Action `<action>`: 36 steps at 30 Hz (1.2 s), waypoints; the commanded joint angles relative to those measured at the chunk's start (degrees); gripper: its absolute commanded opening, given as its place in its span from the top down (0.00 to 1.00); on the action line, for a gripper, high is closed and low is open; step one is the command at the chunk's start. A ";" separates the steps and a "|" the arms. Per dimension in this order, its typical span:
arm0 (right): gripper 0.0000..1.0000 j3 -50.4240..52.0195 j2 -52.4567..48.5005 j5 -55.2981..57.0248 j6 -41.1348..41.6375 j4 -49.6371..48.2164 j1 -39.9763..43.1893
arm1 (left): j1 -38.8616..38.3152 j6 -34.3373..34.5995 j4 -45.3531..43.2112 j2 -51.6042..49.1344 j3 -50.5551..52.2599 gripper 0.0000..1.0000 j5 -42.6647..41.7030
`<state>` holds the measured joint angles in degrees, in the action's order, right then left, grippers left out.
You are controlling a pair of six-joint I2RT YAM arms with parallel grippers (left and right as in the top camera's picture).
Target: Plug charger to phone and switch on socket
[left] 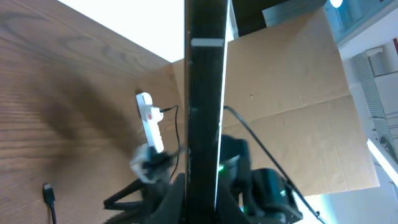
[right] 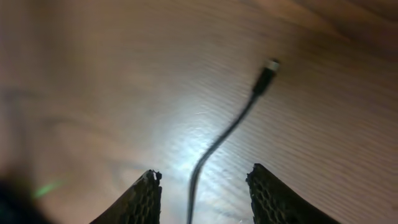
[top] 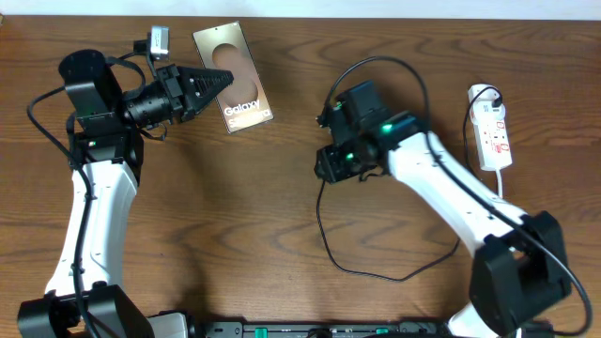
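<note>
Wood table (top: 235,216) | left fingers (top: 205,86) clamp phone (top: 244,96); right fingers (right: 142,200) spread astride charger (right: 231,124); socket (top: 492,137) beside right arm

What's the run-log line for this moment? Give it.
left gripper: shut on phone | right gripper: open, over charger cable near plug | socket: no gripper on it

Dark brown wood-grain table (top: 282,207) fills the overhead view, with a pale strip (top: 423,7) along the top edge. Left wrist view: brown cardboard panel (left: 298,93) at centre right and a bright, blurred area (left: 379,74) at far right. Right wrist view: white glare (right: 177,140) on the tabletop, lower centre.
</note>
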<state>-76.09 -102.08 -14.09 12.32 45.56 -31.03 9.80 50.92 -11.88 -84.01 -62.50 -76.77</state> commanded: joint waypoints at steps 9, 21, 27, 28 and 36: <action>0.66 -0.17 -14.88 13.42 15.34 -5.01 -3.78 | 0.15 -1.16 -0.55 0.48 -1.49 0.93 -1.22; 0.76 -0.20 -15.15 15.23 20.72 -7.23 -2.23 | 0.13 -1.18 -0.55 0.48 -1.49 0.93 -1.20; 0.87 -0.20 -15.15 14.97 26.47 -6.78 -2.29 | 0.15 -1.18 -0.55 0.48 -1.49 0.93 -1.22; 0.87 -0.20 -15.15 14.97 27.43 -6.40 -2.29 | 0.15 -1.18 -0.55 0.48 -1.49 0.92 -1.22; 0.98 -0.20 -15.15 12.94 29.03 -6.51 -2.05 | 0.15 -1.18 -0.57 0.48 -1.49 0.93 -1.20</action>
<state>-76.49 -115.87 -0.38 39.75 39.29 -33.47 9.80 50.89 -11.90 -84.01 -62.50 -76.77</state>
